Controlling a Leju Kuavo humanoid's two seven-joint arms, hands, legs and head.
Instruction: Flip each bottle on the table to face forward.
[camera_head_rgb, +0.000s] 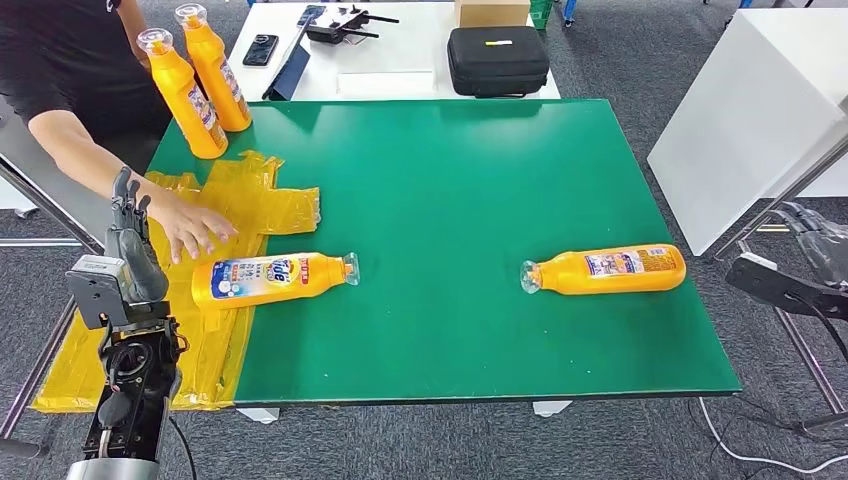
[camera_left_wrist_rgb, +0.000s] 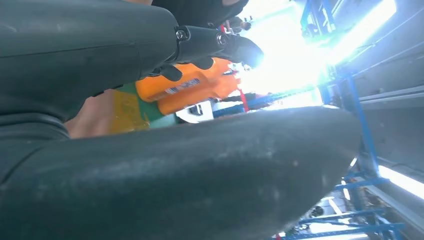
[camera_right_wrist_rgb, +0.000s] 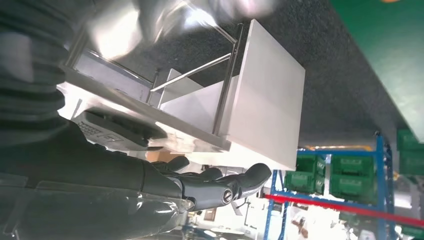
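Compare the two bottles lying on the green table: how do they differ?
The left bottle lies with its cap pointing right; the right bottle points its cap left, so the caps face each other. The left bottle shows a big blue and white brand label and rests partly on yellow plastic; the right bottle shows a small fine-print label on bare mat. Both are orange, lying flat.

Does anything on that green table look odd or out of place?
Two orange bottles lie on their sides, left bottle and right bottle; two others stand upright. A crumpled yellow sheet lies on the table's left part, under a person's hand.
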